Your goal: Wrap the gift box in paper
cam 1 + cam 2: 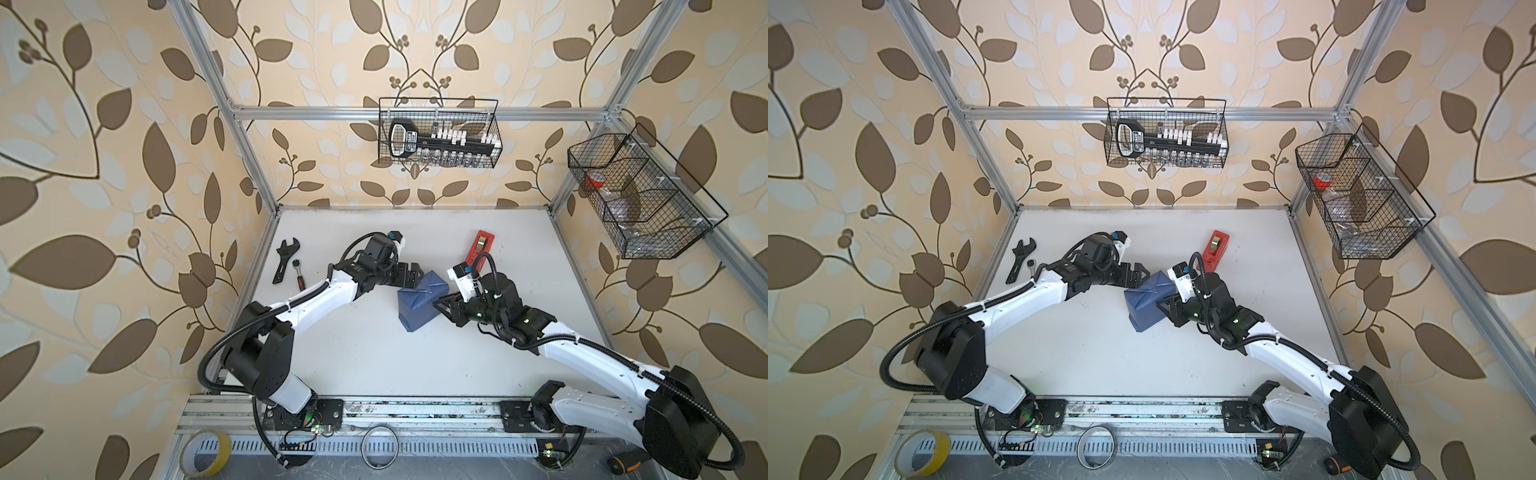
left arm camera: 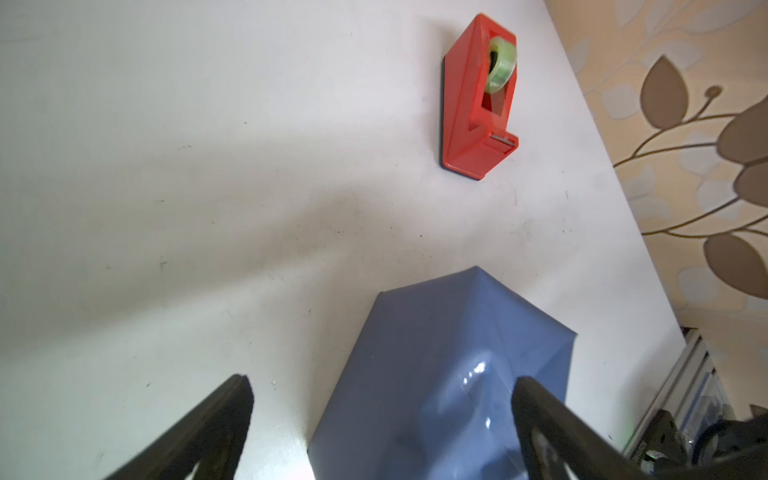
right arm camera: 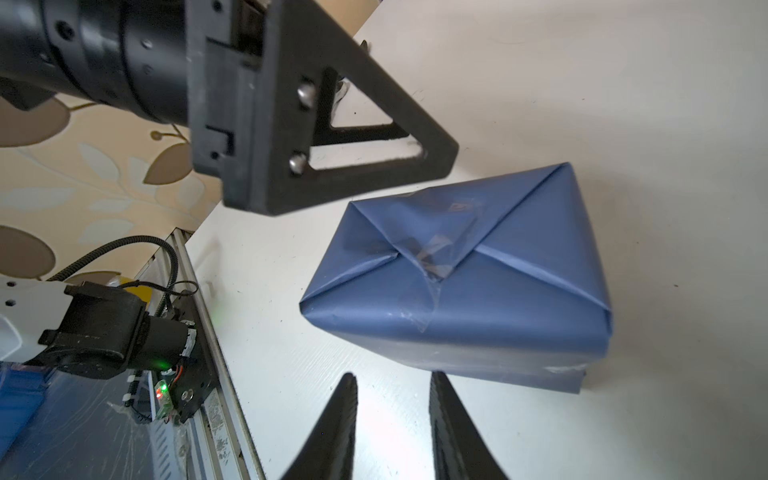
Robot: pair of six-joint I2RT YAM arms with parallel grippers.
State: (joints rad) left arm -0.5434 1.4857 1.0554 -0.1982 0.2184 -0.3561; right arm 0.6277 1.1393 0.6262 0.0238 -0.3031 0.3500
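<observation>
Both top views look steeply down from high over the bench (image 1: 374, 353), nearly alike. The wrist views sit close behind the left claw (image 2: 382, 379) and right claw (image 3: 394, 374), facing forward; all four share the blue paper (image 3: 478, 270).

We see slate-blue paper (image 1: 420, 309) folded tight into a box shape, lying near the middle of the white desk (image 1: 365, 357), its creases meeting on the upper face. The left gripper (image 1: 417, 277) is at its far left corner and the right gripper (image 1: 438, 306) at its right side. A red plastic tape dispenser (image 1: 482, 246) stands behind it. A black adjustable wrench (image 1: 284, 259) and a red-handled ratchet (image 1: 299, 277) lie far left.
</observation>
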